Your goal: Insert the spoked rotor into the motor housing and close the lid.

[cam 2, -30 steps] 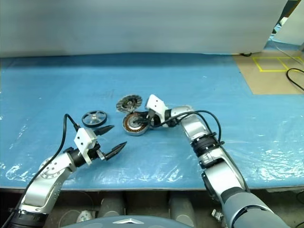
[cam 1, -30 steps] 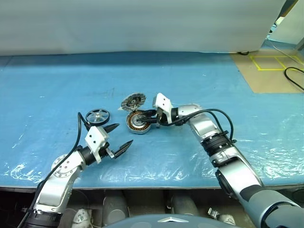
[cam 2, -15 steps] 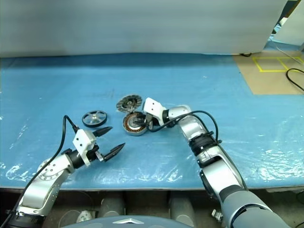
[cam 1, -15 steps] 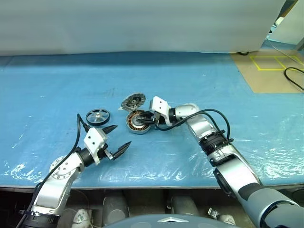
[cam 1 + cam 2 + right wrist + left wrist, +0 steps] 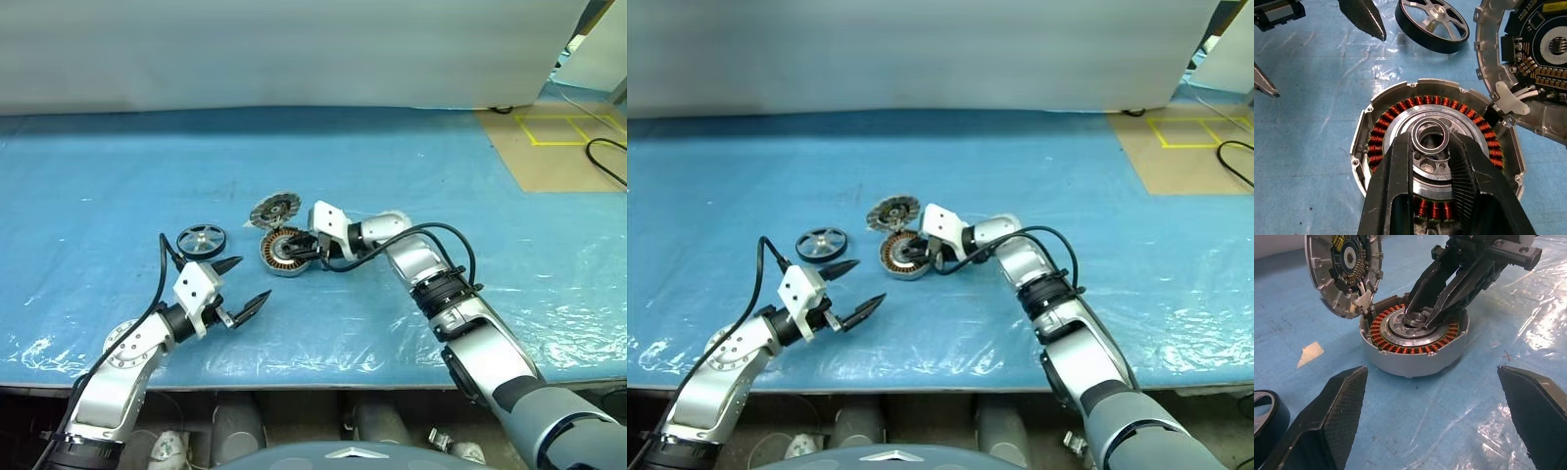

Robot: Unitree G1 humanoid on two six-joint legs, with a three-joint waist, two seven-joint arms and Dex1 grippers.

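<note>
Rotor (image 5: 202, 240) lies flat on the blue table (image 5: 441, 176), apart from the housing (image 5: 285, 252); the lid (image 5: 274, 209) leans open just behind the housing; right gripper (image 5: 1432, 142) pinches the small ring at the housing's centre; left gripper (image 5: 242, 285) hangs wide apart nearby, empty. Insertion looks not yet begun; next, I'd judge, the right lets go and a gripper fetches the rotor.

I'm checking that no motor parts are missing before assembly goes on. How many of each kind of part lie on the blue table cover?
Motor housing: 1
Spoked rotor: 1
Lid: 1
Total: 3 parts
</note>
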